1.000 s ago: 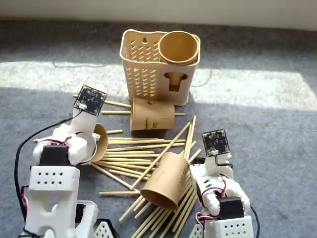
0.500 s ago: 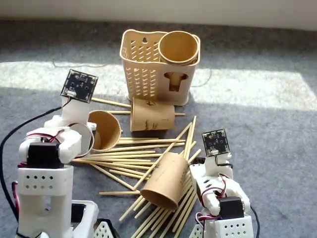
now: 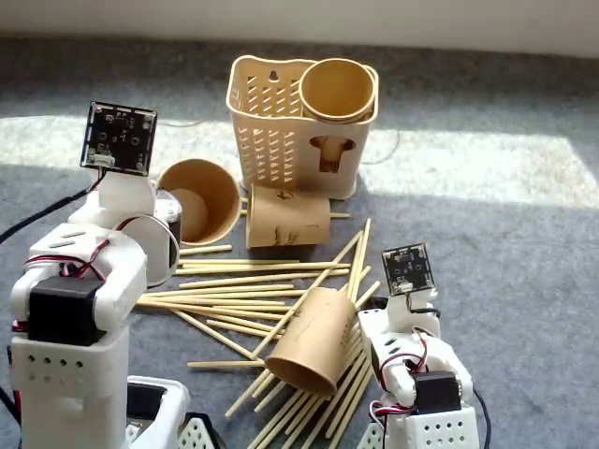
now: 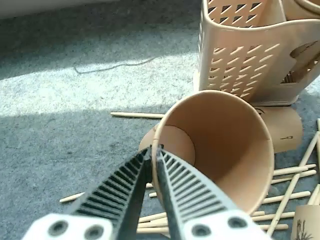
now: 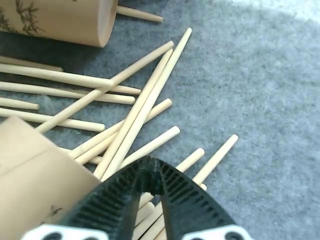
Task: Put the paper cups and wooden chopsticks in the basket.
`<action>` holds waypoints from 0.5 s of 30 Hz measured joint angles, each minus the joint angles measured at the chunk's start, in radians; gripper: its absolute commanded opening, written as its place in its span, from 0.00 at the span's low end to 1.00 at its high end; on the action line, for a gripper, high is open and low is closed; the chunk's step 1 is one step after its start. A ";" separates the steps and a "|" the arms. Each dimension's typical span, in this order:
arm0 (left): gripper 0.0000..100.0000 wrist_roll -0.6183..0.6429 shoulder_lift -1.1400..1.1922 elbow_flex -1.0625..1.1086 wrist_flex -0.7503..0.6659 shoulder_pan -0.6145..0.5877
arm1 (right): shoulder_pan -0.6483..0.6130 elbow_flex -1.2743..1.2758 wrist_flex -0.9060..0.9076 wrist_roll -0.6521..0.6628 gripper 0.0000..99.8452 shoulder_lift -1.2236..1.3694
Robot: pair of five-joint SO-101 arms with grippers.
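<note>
Left jaws pinch the lifted paper cup [image 4: 220, 145] by its thin rim, just beside the basket [image 4: 240, 45] near the carpet's far edge; so slight a hold could slip. Right jaws clenched empty over chopsticks [image 5: 145, 95]

A bright sunlit band crosses the grey carpet [image 3: 487, 159], while the nearer ground lies shaded.

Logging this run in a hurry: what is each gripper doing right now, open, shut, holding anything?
Left gripper: shut on the rim of a paper cup.
Right gripper: shut, holding nothing, above the chopsticks.
</note>
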 measured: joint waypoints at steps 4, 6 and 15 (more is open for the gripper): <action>0.01 0.037 0.002 -0.060 0.000 0.098 | 0.000 0.000 -0.002 0.000 0.01 0.000; 0.01 0.043 0.002 -0.086 0.000 0.137 | 0.000 0.000 -0.002 0.000 0.01 0.000; 0.01 0.046 0.002 -0.143 -0.063 0.250 | 0.000 0.000 -0.002 0.000 0.01 0.000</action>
